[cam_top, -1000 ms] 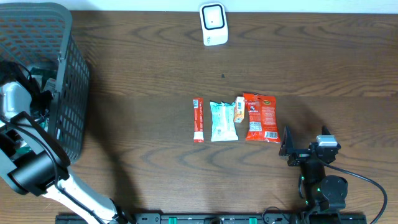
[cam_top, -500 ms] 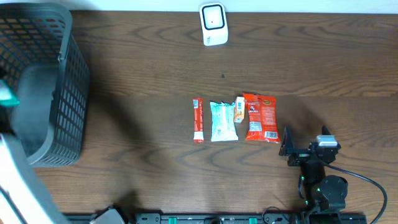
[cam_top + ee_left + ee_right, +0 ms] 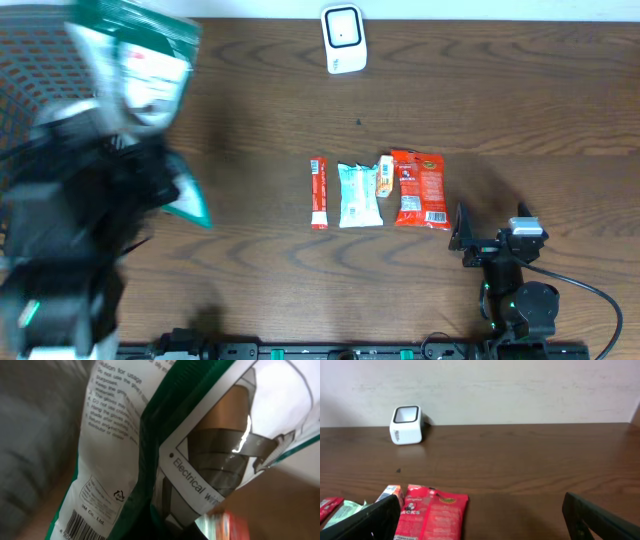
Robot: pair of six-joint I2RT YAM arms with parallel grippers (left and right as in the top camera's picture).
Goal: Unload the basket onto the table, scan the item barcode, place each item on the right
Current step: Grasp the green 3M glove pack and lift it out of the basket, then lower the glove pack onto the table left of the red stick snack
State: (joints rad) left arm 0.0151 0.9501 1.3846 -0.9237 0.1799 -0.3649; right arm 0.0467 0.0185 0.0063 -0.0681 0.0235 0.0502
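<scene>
Clenching a green-and-white printed plastic package (image 3: 135,55), the left gripper (image 3: 125,125) shows blurred at the upper left of the overhead view. In the left wrist view the package fills the frame, its barcode (image 3: 82,527) at the lower left edge. The right gripper (image 3: 462,232) sits at the lower right, jaws spread wide and empty. Near it, on the dark wooden table (image 3: 250,270), lie a red snack pouch (image 3: 420,188), a small orange-and-white packet (image 3: 385,175), a pale teal packet (image 3: 359,195) and a red stick sachet (image 3: 318,192) in a row. A white box-shaped scanner (image 3: 343,38) stands at the top centre.
</scene>
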